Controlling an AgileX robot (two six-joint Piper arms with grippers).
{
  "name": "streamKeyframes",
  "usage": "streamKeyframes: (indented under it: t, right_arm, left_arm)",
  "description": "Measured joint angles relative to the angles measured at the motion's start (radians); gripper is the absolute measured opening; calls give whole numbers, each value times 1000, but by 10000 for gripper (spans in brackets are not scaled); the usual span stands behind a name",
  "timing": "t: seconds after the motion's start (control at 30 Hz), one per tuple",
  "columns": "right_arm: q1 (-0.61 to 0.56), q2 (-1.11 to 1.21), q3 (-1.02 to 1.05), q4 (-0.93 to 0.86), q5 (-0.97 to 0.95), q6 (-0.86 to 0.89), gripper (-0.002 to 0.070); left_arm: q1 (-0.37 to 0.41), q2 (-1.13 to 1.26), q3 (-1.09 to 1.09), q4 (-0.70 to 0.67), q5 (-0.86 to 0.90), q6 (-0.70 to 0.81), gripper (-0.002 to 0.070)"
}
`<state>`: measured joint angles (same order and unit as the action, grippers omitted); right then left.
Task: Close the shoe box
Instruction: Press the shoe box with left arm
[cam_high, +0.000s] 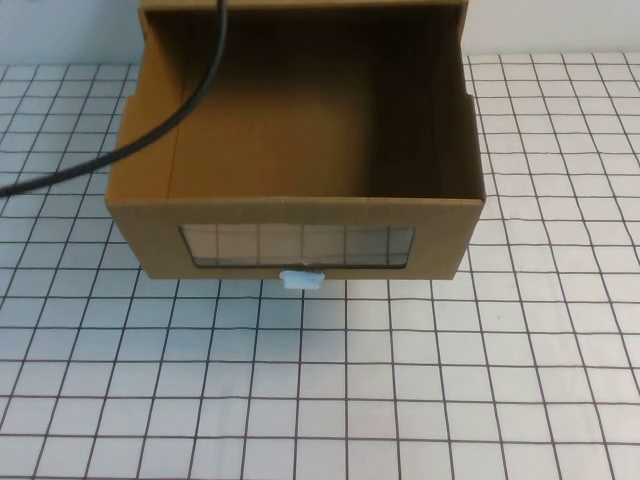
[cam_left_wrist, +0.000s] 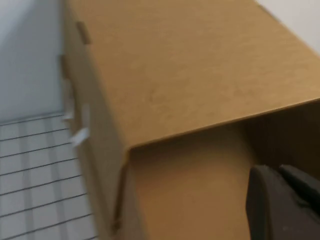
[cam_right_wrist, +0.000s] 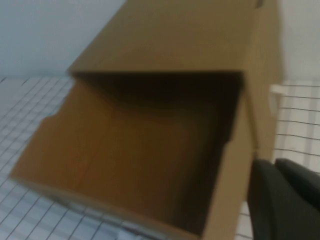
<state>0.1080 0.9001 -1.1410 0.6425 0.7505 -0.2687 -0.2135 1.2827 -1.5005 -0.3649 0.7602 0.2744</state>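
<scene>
The shoe box (cam_high: 297, 215) is a brown cardboard drawer pulled out of its sleeve (cam_high: 300, 8) towards me, open and empty. Its front panel has a clear window (cam_high: 297, 245) with a small white handle (cam_high: 302, 279) below it. Neither gripper shows in the high view. In the left wrist view my left gripper (cam_left_wrist: 277, 170) is shut and empty, held up well away from the box. In the right wrist view my right gripper (cam_right_wrist: 274, 162) is shut and empty, also held up well away from the box.
A black cable (cam_high: 180, 110) hangs across the drawer's left side and runs off to the left. The box stands on a white gridded table (cam_high: 400, 400), with a pale wall behind it. Small white tabs stick out from the sleeve's sides (cam_left_wrist: 80, 135).
</scene>
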Motion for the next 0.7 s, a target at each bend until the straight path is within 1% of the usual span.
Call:
streamKeyframes:
  t: [0.07,0.17,0.27,0.4,0.5,0.6,0.7]
  right_arm:
    - [42,38,0,107,28,-145,-13]
    - [110,89,0,194,67,-250,-13]
    - [195,127,10,199,62,-293,-13]
    - [326,135,91,199,-35,-337,-13]
    - [427,137,161,199,-108,-343,-13]
    - [524,142,221,201,-162,-360,-13]
    - [607,160,243,202,-192,-371,-13]
  left_arm:
    - [0,67,-85,-77,38,41,-6]
    - [0,186,-229,-147,113,63,-6]
    - [0,320,-391,-203,200,67,-6]
    - [0,492,-629,-276,318,62,-6]
    - [-2,603,-770,-297,380,27,-6]
    - [-2,680,-841,-300,388,-1,-6]
    - [-2,732,-858,-304,382,-13,-6]
